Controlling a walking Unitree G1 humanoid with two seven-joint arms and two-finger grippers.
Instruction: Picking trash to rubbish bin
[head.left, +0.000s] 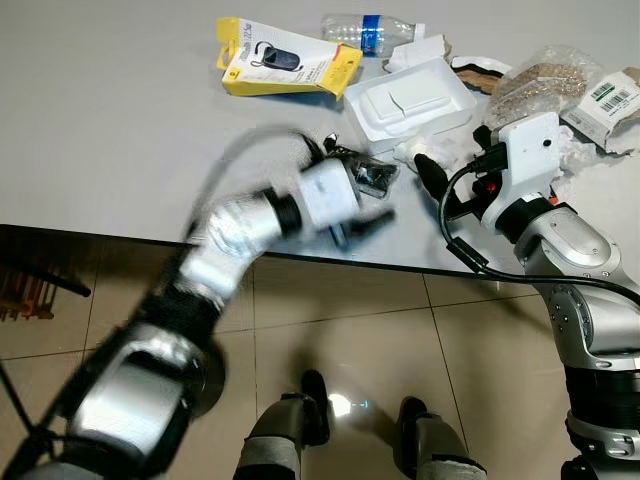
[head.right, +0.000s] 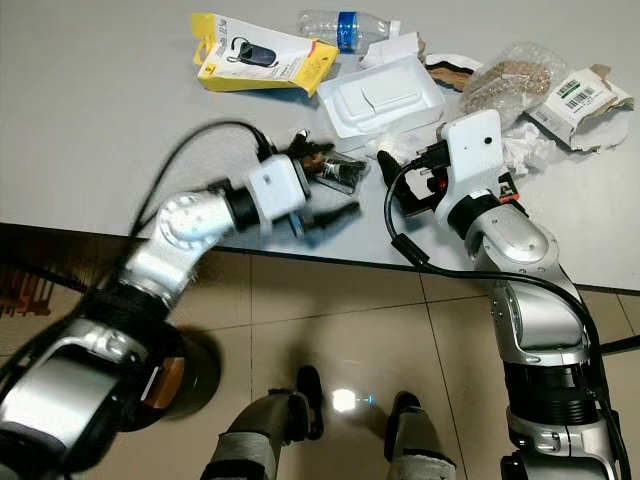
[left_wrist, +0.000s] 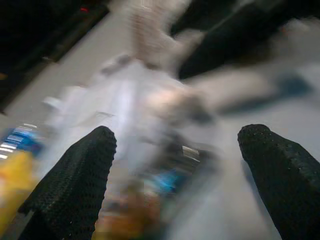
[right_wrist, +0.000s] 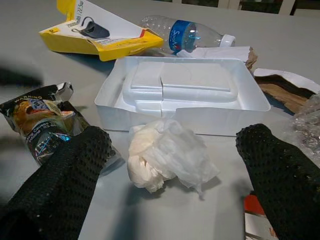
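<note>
Trash lies scattered on a grey table (head.left: 120, 130). My left gripper (head.left: 365, 190), blurred by motion, stands open around a dark crumpled snack wrapper (head.left: 372, 176) near the table's front edge; its fingers (left_wrist: 85, 175) straddle the wrapper (left_wrist: 170, 175) in the left wrist view. My right gripper (head.left: 450, 165) is open just to the right, with a crumpled white tissue (right_wrist: 165, 155) lying on the table between its fingers (right_wrist: 75, 170). The tissue (head.left: 410, 150) sits in front of a white plastic tray (head.left: 408, 98). The same snack wrapper (right_wrist: 42, 122) also appears in the right wrist view.
Behind lie a yellow package (head.left: 285, 62), a clear bottle with a blue label (head.left: 365, 30), a bubble-wrap bag (head.left: 540, 80) and a barcoded box (head.left: 610, 100). The table's front edge (head.left: 100, 235) runs across; below are tiled floor and my feet (head.left: 315, 400).
</note>
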